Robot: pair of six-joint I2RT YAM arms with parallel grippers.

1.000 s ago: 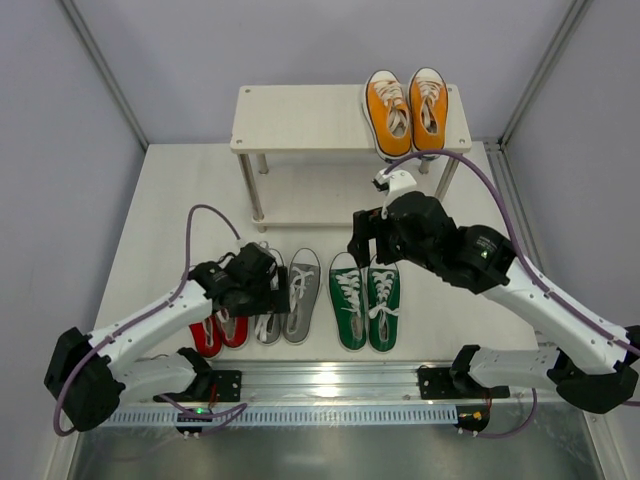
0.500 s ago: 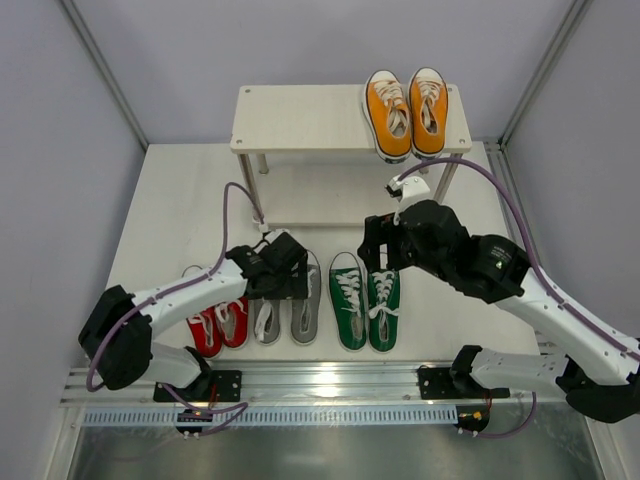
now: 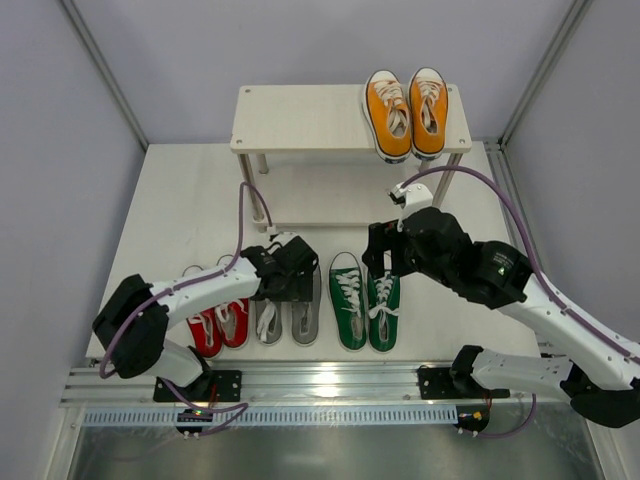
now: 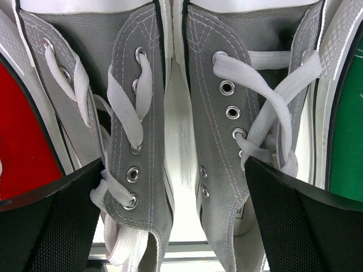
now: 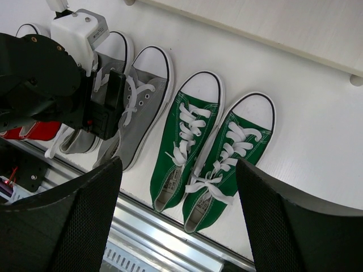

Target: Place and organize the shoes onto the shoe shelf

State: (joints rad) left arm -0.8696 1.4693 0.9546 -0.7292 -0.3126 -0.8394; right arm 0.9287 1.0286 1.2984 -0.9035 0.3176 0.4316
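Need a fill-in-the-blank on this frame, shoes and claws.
The shoes on the shelf are ___. The left claw is open over the ___ pair. The right claw is open over the ___ pair. The red pair lies at the row's ___ end.
Missing: orange, grey, green, left.

The left arm stretches forward and inward, with the left tool pointing down at a slant, fingers spread wide. The right arm arches higher, the right tool tilted downward, spread a little less.
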